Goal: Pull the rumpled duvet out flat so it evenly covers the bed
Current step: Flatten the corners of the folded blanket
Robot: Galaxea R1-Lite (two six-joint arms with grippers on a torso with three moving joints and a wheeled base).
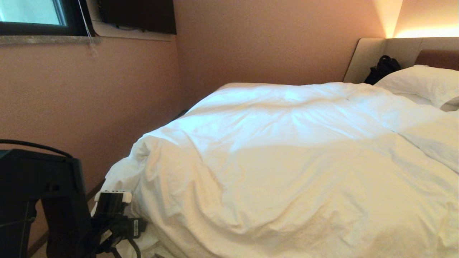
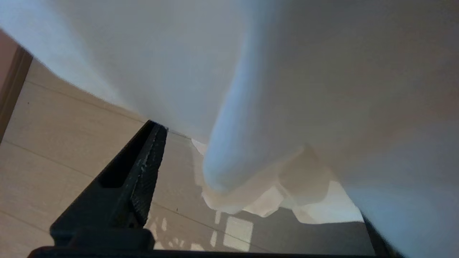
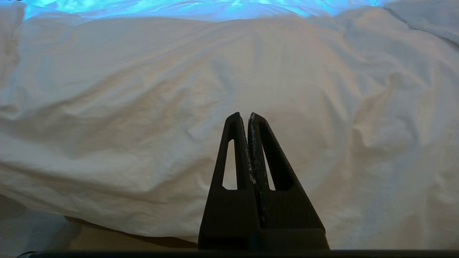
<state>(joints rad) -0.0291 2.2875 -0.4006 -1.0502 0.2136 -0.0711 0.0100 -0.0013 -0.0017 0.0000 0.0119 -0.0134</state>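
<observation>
Duvet [image 2: 287, 89] hangs beside spread left end effector [image 2: 251, 200].

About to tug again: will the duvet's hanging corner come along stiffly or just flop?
Probably floppy: the duvet drapes in soft folds over the bed's corner and sags toward the floor. Its puffy bulk suggests it may drag, stretching locally before the rest follows.

I see warm lamp glow above the headboard [image 1: 373, 53], cool window [image 1: 32, 12] daylight bluing the duvet [image 1: 287, 150], whose folds blur close to my left wrist view.
</observation>
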